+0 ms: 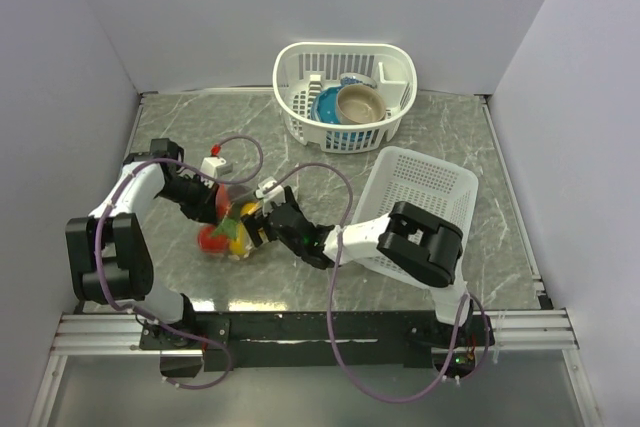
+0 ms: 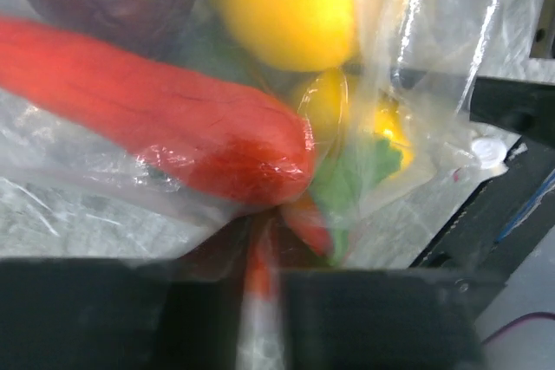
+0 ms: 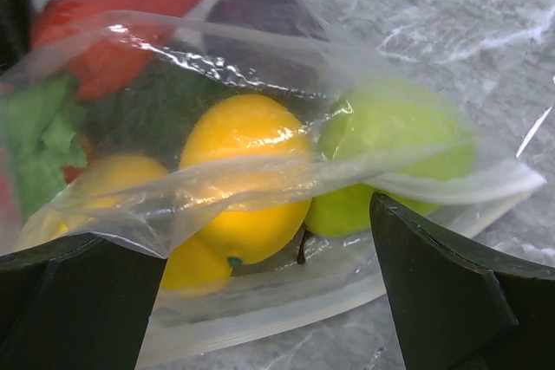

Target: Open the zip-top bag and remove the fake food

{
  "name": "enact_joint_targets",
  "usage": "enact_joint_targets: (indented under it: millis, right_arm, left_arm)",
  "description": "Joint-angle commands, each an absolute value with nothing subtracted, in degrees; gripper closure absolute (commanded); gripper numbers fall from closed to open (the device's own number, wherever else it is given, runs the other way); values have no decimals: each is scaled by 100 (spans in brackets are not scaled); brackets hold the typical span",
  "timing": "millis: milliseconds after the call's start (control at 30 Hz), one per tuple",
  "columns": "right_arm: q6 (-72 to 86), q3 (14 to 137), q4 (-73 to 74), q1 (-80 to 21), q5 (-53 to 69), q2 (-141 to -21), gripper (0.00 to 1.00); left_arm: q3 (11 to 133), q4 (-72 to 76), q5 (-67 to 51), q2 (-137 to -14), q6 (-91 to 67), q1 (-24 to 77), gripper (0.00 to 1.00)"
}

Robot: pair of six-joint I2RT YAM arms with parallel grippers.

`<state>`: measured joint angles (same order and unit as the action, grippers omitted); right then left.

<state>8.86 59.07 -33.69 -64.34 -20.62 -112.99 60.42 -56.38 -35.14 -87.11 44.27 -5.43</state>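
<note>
The clear zip-top bag (image 1: pixel 236 247) lies on the marble table, left of centre, full of fake food. The left wrist view shows a red piece (image 2: pixel 165 127) and a yellow piece (image 2: pixel 286 6) inside the bag (image 2: pixel 434 32). My left gripper (image 1: pixel 218 205) is at the bag's far-left side, and its jaws (image 2: pixel 264 275) are nearly closed on a fold of bag film. My right gripper (image 1: pixel 258 229) is at the bag's right end. In the right wrist view it (image 3: pixel 260 240) is open, with the bag's mouth (image 3: pixel 286 309) gaping between its fingers. A yellow lemon (image 3: pixel 247 171) and a lime-green fruit (image 3: pixel 395 149) sit just inside.
A white oval basket (image 1: pixel 300 62) with a blue bowl and a tan bowl stands at the back. A white rectangular lattice basket (image 1: pixel 425 182) lies to the right, partly under my right arm. A small white object with a red tip (image 1: pixel 213 162) is part of my left gripper. Purple cables loop over the table.
</note>
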Motion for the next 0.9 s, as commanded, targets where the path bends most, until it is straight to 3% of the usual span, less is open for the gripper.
enact_joint_targets:
  millis: [0,33,67,133,167,200,400,733,800,833,867]
  right_arm:
    - [1309,6003,-2884,-6434,-2505,-11391,0]
    - [1301,5942,-2892,-6434,-2487,-11356,0]
    - [1309,5802,-2909,-6434,-2444,-11277,0]
    - [1362,5635,-3023,-6434,-2260,-11154,0]
    - [1388,5468,-3084,-6442,-2180,-11058,0]
    - [1423,5415,-3163,-6442,-2006,-11013,0]
    - [1266,5089,-3558,-6609,-1644,-10714,0]
    - [1125,5265,-3577,-6724,-1635,-10591,0]
    - [1151,5238,-3586,-6732,-1539,-10556,0]
    - [1160,5238,-3586,-6732,-1503,-10538,0]
    - [1186,5221,-3595,-6724,-1477,-10538,0]
  left_arm:
    - [6099,-5686,-3674,-8570,4430,-694,51]
    - [6100,-5721,-3648,-8517,4456,-790,28]
    - [6134,-5739,-3621,-8412,4491,-991,20]
    - [6117,-5809,-3560,-8376,4657,-1229,15]
    - [6100,-5905,-3568,-8411,4728,-1474,4]
    - [6082,-5967,-3594,-8446,4789,-1581,1]
    - [5564,-5662,-3744,-8429,4677,-1697,1]
    - [5625,-5010,-3656,-8727,4007,-844,2]
    - [5660,-5080,-3648,-8798,4069,-844,21]
    - [5695,-5150,-3613,-8833,4095,-844,34]
    - [5713,-5185,-3612,-8842,4113,-852,41]
